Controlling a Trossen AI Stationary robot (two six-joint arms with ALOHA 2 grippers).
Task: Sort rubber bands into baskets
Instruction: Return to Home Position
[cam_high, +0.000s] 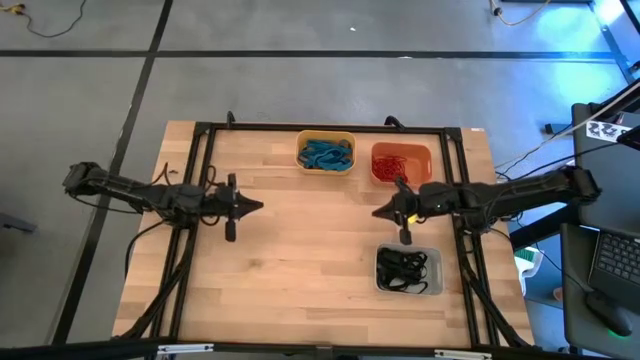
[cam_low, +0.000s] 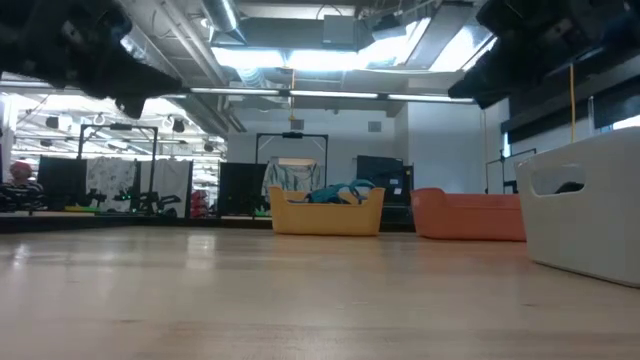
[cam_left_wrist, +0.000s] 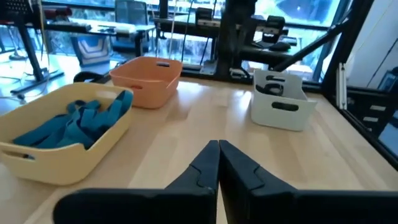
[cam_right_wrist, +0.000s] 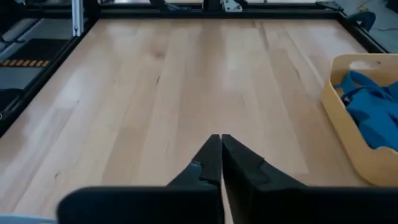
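Over the table (cam_high: 300, 290) I'm hanging my left claw (cam_high: 258, 207) and right claw (cam_high: 378, 212) tip facing tip, both clenched; blue bands (cam_high: 326, 154) are sitting in the yellow basket (cam_high: 326, 134).

I see a yellow basket (cam_high: 325, 134) holding blue rubber bands (cam_high: 326, 155), an orange basket (cam_high: 401, 148) with red rubber bands (cam_high: 397, 166), a pale grey basket (cam_high: 408, 291) with black rubber bands (cam_high: 403, 268), my table (cam_high: 300, 250) in light wood grain, its frame (cam_high: 265, 126) black, grey floor (cam_high: 300, 85) beyond
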